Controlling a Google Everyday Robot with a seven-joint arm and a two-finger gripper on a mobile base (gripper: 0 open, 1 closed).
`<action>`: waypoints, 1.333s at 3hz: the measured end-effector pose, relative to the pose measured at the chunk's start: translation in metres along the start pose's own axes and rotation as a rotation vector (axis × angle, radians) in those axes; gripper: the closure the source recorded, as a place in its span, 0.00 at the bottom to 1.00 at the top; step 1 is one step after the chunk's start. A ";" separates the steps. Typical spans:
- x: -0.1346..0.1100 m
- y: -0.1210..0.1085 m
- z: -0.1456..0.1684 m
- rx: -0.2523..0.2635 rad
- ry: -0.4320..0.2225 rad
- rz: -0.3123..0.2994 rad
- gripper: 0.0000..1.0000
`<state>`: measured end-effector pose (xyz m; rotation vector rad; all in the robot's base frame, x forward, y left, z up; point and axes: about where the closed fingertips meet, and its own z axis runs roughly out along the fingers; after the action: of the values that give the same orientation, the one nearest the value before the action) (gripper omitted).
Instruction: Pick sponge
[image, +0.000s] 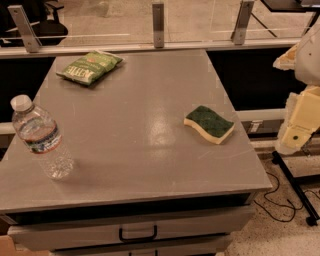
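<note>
Where the grey table (135, 165) nears its left edge: water bottle (40, 137), clear, standing. Table's far left corner: chip bag (90, 67), green, flat. Near table's right edge: sponge (209, 123), green side up. Beyond table's right side: gripper (299, 122), apart from sponge; open, holding nothing.

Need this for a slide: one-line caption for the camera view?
Gripper hangs beyond the table's right edge, near the untouched sponge; chip bag and water bottle sit farther left.

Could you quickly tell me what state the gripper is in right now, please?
Gripper: open; it is at the right edge, beside the table, apart from the sponge.
</note>
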<state>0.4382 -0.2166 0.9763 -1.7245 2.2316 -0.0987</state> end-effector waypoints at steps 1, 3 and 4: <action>0.000 0.000 0.000 0.000 0.000 0.000 0.00; -0.010 -0.023 0.059 -0.022 -0.092 0.026 0.00; -0.019 -0.037 0.098 -0.032 -0.155 0.041 0.00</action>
<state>0.5050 -0.1954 0.8968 -1.6422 2.1647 0.0776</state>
